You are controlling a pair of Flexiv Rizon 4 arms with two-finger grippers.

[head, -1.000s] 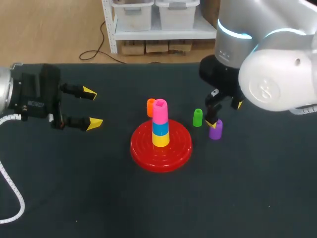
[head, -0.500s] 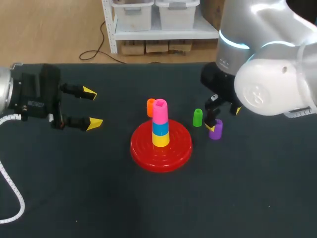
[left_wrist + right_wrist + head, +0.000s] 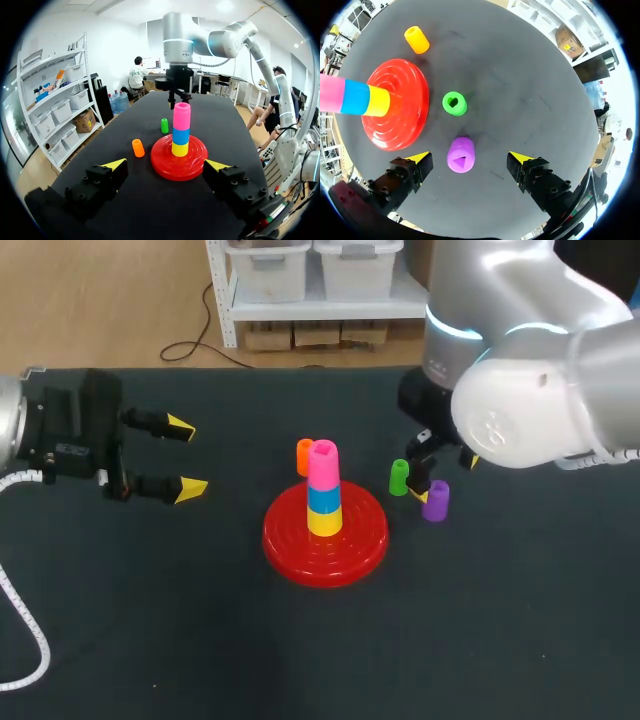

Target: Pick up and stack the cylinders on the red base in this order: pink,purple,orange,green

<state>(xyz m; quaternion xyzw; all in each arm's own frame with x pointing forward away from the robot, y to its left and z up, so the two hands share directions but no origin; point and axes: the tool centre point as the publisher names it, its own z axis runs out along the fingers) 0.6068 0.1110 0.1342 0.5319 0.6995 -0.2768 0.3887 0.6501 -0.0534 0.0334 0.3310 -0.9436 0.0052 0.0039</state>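
The red base (image 3: pixel 350 542) carries a yellow, a blue and a pink cylinder (image 3: pixel 323 462), pink on top. Behind it stands the orange cylinder (image 3: pixel 304 454); the green cylinder (image 3: pixel 399 477) and purple cylinder (image 3: pixel 436 500) are to its right. My right gripper (image 3: pixel 445 476) hangs open just above the purple one. In the right wrist view the purple cylinder (image 3: pixel 461 155) lies between the spread fingers of the right gripper (image 3: pixel 470 158), with the green cylinder (image 3: pixel 454 103) ahead. My left gripper (image 3: pixel 187 457) stands open and empty far left of the base (image 3: pixel 162 167).
In the right wrist view the orange cylinder (image 3: pixel 417 40) stands beyond the red base (image 3: pixel 405 100), and the stack (image 3: pixel 355 96) points away to the side. Bare dark table lies in front of the base and around my left gripper (image 3: pixel 166 165).
My right arm has swung slightly left, bringing its open gripper a little closer over the purple cylinder. The left arm and all cylinders have stayed put.
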